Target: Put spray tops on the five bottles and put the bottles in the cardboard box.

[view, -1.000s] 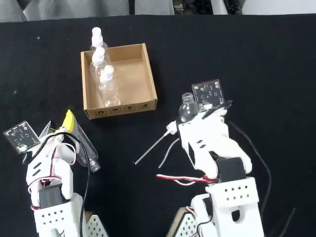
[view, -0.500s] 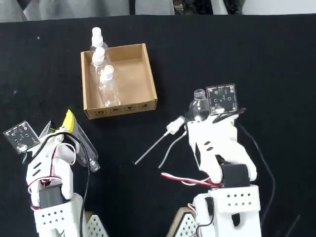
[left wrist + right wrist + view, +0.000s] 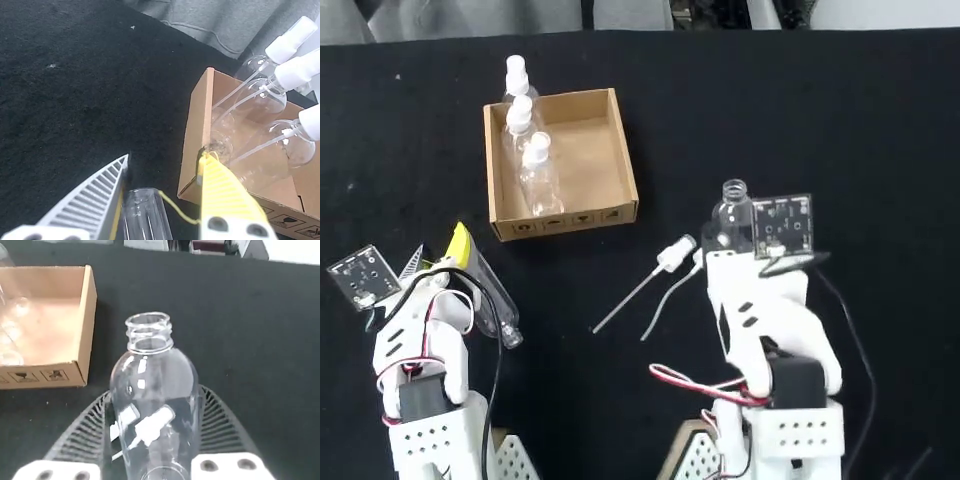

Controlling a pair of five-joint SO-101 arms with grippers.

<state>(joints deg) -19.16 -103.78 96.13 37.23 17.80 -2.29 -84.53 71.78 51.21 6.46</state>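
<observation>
My right gripper [image 3: 728, 236] [image 3: 155, 392] is shut on an open, capless clear bottle [image 3: 731, 210] [image 3: 150, 340], held upright to the right of the cardboard box [image 3: 582, 150] [image 3: 50, 325]. A white spray top [image 3: 672, 256] with a long thin tube lies on the black table just left of that bottle. My left gripper [image 3: 442, 248] [image 3: 164, 159], with one yellow finger, is half open at a second clear bottle [image 3: 492, 298] [image 3: 145, 215] lying flat, below the box [image 3: 200, 125]. Three bottles with white spray tops [image 3: 532, 150] [image 3: 280, 50] lie along the box's left side.
The right half of the box floor [image 3: 595, 160] is bare cardboard. A second white spray top's curved tube [image 3: 662, 300] lies beside the spray top's tube. Black table [image 3: 840, 130] stretches open to the right and behind the box. Grey cloth [image 3: 225, 20] lies past the far edge.
My right arm has carried the open bottle to the right, away from the spray top on the table. The left arm and its bottle have stayed still.
</observation>
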